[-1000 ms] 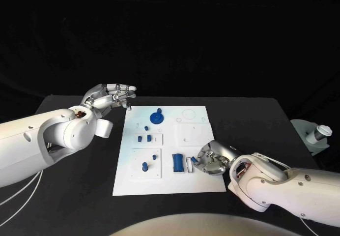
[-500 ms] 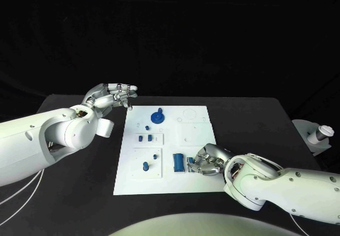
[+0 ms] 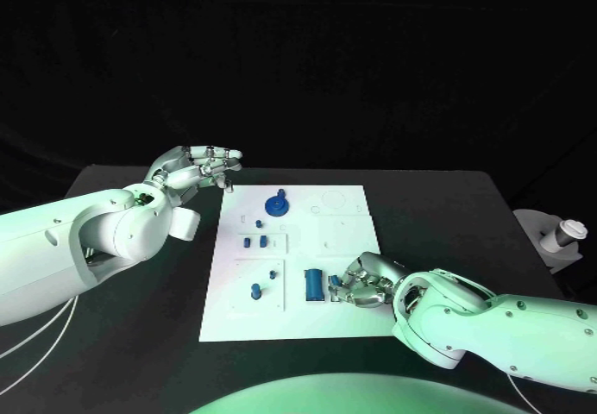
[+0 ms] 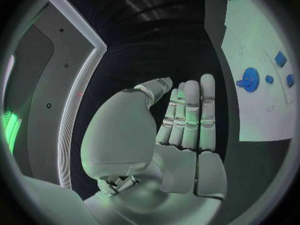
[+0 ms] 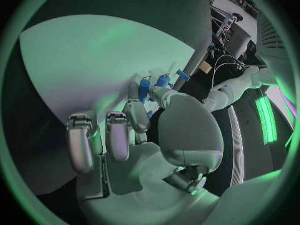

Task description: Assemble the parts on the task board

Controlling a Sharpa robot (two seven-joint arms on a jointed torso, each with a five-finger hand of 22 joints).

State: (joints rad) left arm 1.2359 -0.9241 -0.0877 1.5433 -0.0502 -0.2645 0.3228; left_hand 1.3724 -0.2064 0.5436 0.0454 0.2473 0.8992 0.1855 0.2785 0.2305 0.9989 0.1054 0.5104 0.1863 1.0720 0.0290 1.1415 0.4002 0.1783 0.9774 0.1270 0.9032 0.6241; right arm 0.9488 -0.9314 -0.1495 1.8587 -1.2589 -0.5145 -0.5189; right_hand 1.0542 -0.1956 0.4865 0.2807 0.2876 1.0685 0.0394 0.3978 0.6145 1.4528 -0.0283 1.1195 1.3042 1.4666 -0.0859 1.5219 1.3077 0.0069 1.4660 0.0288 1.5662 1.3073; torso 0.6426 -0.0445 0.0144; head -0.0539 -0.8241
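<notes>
The white task board (image 3: 351, 321) lies in the middle of the black table. On it are a round blue part (image 3: 276, 205) at the far end, small blue parts (image 3: 255, 242) in the middle, and a blue block (image 3: 312, 285) near the front. My right hand (image 3: 363, 281) is held above the board's near right part, just right of the block. Its thumb and a finger pinch a small blue part (image 5: 145, 89). My left hand (image 3: 199, 167) hovers off the board's far left corner, fingers stretched out side by side (image 4: 187, 115), holding nothing.
A pale holder with a white cylinder (image 3: 562, 236) stands at the table's right edge. The round blue part (image 4: 250, 79) and two small blue parts (image 4: 280, 59) lie on the board beyond my left hand's fingertips.
My right hand has barely moved and kept its fingertips closed round the small blue part. The left hand has stayed still.
</notes>
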